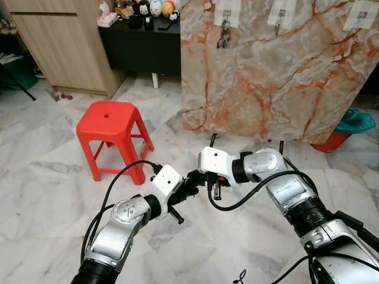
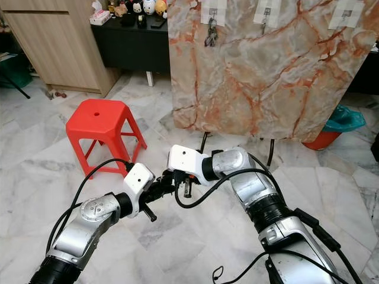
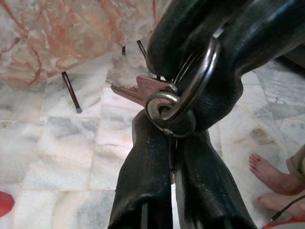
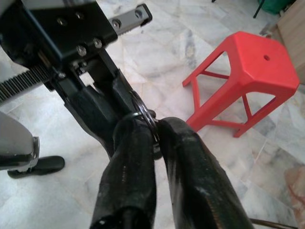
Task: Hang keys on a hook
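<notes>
Left wrist view: key ring (image 3: 172, 110) pinched between closed left gripper (image 3: 171, 143) and closed right gripper (image 4: 155, 136), well short of marble board (image 1: 278, 71). Handover judged midway. Empty hook (image 1: 279, 21) on board not yet reached; hanging remains.

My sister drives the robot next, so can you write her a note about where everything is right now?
Left gripper and right gripper meet low in front, both shut on the keys at the ring, mid hand-over.
Board stands ahead with three hooks: left hook already carries another bunch, middle hook carries a key too, right hook is free.
Done: keys picked up.
Left: one gripper releases, walk to board, hang keys.
</notes>
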{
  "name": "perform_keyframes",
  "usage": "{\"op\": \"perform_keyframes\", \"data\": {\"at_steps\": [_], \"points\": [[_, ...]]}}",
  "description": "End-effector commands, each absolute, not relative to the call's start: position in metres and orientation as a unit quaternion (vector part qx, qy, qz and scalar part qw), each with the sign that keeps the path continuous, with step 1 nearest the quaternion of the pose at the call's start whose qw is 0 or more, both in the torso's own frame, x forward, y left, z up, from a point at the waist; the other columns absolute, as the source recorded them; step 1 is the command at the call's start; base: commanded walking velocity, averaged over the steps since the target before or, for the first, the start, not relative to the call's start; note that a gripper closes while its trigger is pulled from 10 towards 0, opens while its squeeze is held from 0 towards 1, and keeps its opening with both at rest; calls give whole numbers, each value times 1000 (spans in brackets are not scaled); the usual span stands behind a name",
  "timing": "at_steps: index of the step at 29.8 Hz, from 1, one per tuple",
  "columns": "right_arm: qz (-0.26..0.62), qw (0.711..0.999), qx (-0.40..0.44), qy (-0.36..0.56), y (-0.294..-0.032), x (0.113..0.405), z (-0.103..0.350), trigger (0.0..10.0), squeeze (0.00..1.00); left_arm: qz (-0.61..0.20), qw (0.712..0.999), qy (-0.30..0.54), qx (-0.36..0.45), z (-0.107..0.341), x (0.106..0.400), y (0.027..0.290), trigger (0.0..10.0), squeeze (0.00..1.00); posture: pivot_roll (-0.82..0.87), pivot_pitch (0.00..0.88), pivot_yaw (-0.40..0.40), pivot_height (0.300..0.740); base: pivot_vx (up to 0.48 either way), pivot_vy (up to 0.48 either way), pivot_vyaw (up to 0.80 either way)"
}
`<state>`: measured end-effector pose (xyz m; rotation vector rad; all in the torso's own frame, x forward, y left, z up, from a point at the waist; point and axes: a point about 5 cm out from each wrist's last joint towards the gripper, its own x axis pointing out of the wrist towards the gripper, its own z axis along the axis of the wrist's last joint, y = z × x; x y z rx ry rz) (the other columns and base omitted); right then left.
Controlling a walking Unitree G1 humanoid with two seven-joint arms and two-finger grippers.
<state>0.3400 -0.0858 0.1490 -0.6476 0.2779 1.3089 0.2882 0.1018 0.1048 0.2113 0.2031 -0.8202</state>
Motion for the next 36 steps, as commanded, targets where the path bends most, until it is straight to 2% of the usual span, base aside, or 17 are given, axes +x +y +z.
{"op": "perform_keyframes", "data": {"at_steps": [1,5,11,18,21,23,24,26,27,32,33,34,35,36], "points": [[588,731,-306,159,-94,338,136,10000,1000,-421,898,82,98,111,285,93,0,0,-38,70,-6,740,0,0,0],[597,712,-321,184,-106,334,129,10000,1000,-418,896,94,117,106,285,97,0,0,-38,68,-6,740,0,0,0],[589,708,-330,207,-120,332,123,10000,1000,-368,903,169,143,83,288,116,0,0,-39,63,-1,740,0,0,0],[592,707,-322,216,-124,328,119,10000,1000,-345,905,204,142,68,285,128,0,0,-36,65,0,740,0,0,0],[584,712,-319,225,-128,328,113,10000,1000,-332,908,225,120,60,283,132,0,0,-34,66,3,740,0,0,0],[558,731,-311,239,-132,330,104,10000,1000,-296,918,245,96,53,286,141,0,0,-30,63,4,740,0,0,0],[540,745,-303,248,-133,330,96,10000,169,-269,923,262,82,47,287,148,0,0,-24,63,5,740,0,0,0],[527,753,-302,253,-134,330,91,10000,169,-254,925,273,73,43,287,152,0,0,-23,64,5,740,0,0,0],[507,769,-286,266,-136,328,80,10000,0,-238,927,286,53,38,285,156,0,0,-20,64,5,740,0,0,0],[455,797,-239,318,-142,314,44,10000,0,-166,922,349,30,10,273,180,0,0,-14,63,7,740,0,0,0],[447,799,-233,328,-143,310,37,10000,0,-157,918,362,39,3,269,186,353,0,-2,62,9,740,0,0,0],[437,802,-222,342,-144,303,27,10000,0,-155,902,392,96,-11,259,197,10000,0,-1,61,10,740,0,0,0],[431,803,-215,351,-144,299,21,10000,0,-156,888,411,137,-19,251,204,10000,0,-2,60,10,740,0,0,0],[431,803,-215,351,-144,299,21,10000,0,-156,888,411,137,-19,251,204,10000,0,-2,60,10,740,0,0,0]]}}
